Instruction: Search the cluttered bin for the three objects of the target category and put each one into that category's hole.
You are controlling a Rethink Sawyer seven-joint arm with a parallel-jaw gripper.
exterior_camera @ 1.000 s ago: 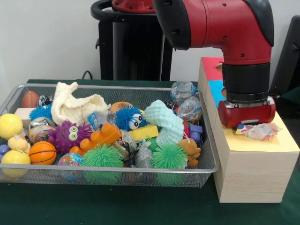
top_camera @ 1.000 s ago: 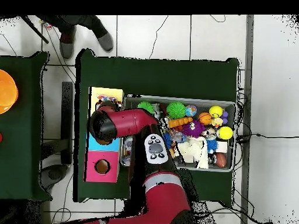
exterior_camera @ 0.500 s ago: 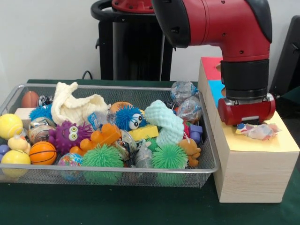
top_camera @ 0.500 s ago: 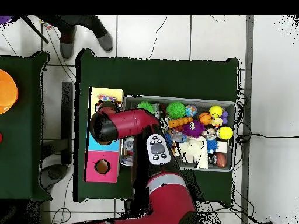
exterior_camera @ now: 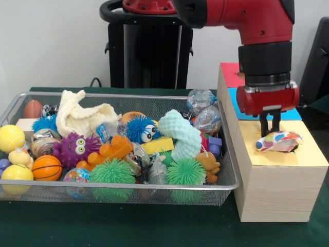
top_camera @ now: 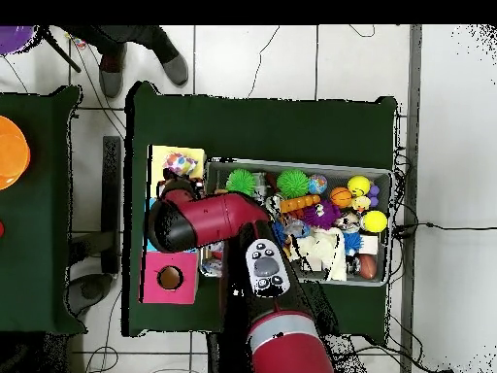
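Just below the claw [exterior_camera: 270, 125], a soft bunch of white cloth with multicoloured polka dots [exterior_camera: 278, 141] lies on the yellow face of the pale wooden box [exterior_camera: 281, 177], over its round ragged hole [exterior_camera: 294, 150], of which only a dark sliver shows. The claw's two dark fingers [exterior_camera: 264, 125] hang close together, nearly shut, their tips pinching the far edge of the cloth. Beside the claw, away from the box, stands the wide silver wire-mesh basket [exterior_camera: 128, 188] on the green desk [exterior_camera: 154, 226], crowded with spiky green balls [exterior_camera: 112, 172], a purple googly-eyed ball [exterior_camera: 76, 149] and a cream knitted cloth [exterior_camera: 82, 117]. Beyond the claw lie the box's blue and red faces [exterior_camera: 232, 74].
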